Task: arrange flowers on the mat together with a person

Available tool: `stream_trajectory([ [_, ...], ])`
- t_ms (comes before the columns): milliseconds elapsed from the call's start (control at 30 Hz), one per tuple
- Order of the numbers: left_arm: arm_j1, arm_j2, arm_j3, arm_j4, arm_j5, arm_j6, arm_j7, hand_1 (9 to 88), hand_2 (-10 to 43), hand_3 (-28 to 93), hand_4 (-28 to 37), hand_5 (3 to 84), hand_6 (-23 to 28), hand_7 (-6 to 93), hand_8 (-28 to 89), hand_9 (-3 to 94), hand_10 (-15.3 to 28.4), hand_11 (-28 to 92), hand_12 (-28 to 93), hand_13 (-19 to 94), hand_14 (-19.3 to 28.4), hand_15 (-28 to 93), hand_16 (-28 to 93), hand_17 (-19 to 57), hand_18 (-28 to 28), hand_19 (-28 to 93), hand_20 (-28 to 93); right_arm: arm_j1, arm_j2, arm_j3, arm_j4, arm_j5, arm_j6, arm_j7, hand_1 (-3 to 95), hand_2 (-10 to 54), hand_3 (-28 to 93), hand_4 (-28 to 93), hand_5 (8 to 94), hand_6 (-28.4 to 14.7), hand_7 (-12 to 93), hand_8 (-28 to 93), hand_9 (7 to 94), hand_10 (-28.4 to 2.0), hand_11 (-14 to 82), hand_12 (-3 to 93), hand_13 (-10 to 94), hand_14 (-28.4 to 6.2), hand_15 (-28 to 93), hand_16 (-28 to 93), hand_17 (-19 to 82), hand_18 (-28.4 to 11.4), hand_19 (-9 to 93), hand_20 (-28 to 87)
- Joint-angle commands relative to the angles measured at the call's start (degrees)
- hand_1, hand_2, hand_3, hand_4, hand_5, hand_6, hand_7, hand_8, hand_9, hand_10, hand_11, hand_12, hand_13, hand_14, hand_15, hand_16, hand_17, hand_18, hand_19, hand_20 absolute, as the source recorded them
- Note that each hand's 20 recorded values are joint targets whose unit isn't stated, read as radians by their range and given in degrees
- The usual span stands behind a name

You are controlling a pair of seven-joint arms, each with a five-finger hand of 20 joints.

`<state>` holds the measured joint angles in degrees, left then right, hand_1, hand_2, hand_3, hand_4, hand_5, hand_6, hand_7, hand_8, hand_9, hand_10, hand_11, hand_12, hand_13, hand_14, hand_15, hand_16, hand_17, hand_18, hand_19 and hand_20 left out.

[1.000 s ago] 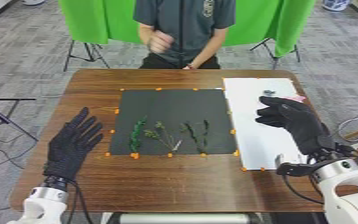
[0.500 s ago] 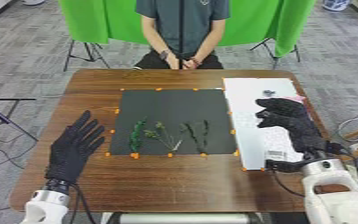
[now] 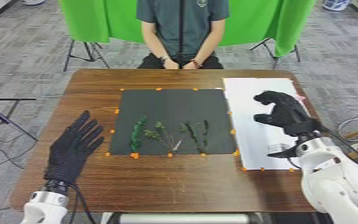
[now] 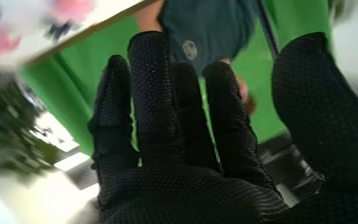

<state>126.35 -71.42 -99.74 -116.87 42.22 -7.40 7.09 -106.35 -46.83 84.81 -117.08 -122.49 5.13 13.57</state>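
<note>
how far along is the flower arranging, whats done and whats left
Partway, it seems. Done: green sprigs lie on the dark mat, toward its near edge. In hand: nothing; the right robot hand is open over the white sheet. Left to do: probably the pink flowers by the sheet's edge, which are not on the dark mat.

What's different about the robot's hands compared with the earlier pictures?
The right hand has moved a little forward over the white sheet, thumb and fingers less spread; nothing was grasped. The left hand and green sprigs on the dark mat stayed roughly put.
</note>
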Motion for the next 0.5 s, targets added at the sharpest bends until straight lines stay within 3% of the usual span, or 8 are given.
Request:
stream_trajectory([
  [33, 1.45, -0.31, 0.28, -0.63, 0.35, 0.22, 0.39, 24.2, -1.9, 69, -27.1, 29.0, 1.9, 13.0, -8, 24.4, 10.9, 10, 15, 21, 12.8, 11, 5, -11.9, 21.6, 40, 7, 4.60, 5.24, -5.50, 4.44, -14.93, 1.39, 2.86, 33.6, -9.5, 84, -28, 36.3, -2.6, 34, -18, 36.1, -11.2, 27.4, 23.6, 50, -9.8, 65, 15, 20, -19.6, 69, 33],
  [133, 1.79, -0.60, -0.06, -0.85, 0.52, -0.29, -0.51, 24.3, -1.8, 69, -27.2, 29.1, 1.9, 13.0, -8, 24.4, 10.9, 10, 15, 21, 12.8, 11, 5, -11.8, 21.5, 39, 7, 6.37, 6.13, -7.42, 5.80, -17.34, -1.42, 5.29, 32.9, -9.5, 84, -28, 33.3, -4.0, 33, -17, 33.8, -11.1, 25.6, 23.5, 49, -10.1, 67, 14, 19, -19.5, 69, 33],
  [367, 1.91, -0.36, -0.14, -1.03, 0.41, 0.58, 0.42, 24.1, -1.7, 69, -27.2, 29.0, 1.9, 12.8, -8, 24.3, 10.8, 10, 15, 21, 12.8, 11, 5, -11.8, 21.5, 39, 8, 11.97, 5.63, -13.04, 8.67, -18.23, -7.96, 10.02, 33.2, -9.5, 84, -28, 36.3, -3.4, 33, -16, 38.9, -11.5, 27.2, 23.9, 51, -10.6, 70, 14, 19, -19.5, 69, 32],
  [500, 2.05, -0.33, -0.22, -1.03, 0.44, 0.64, 0.45, 24.1, -1.6, 69, -27.2, 29.0, 1.9, 12.9, -8, 24.3, 10.9, 10, 15, 21, 12.8, 11, 5, -11.8, 21.5, 39, 8, 13.30, 5.52, -14.51, 10.90, -18.29, -8.01, 8.65, 33.6, -9.5, 84, -28, 38.9, -3.4, 34, -17, 42.3, -12.7, 31.0, 24.2, 54, -10.5, 70, 13, 20, -19.7, 69, 32],
])
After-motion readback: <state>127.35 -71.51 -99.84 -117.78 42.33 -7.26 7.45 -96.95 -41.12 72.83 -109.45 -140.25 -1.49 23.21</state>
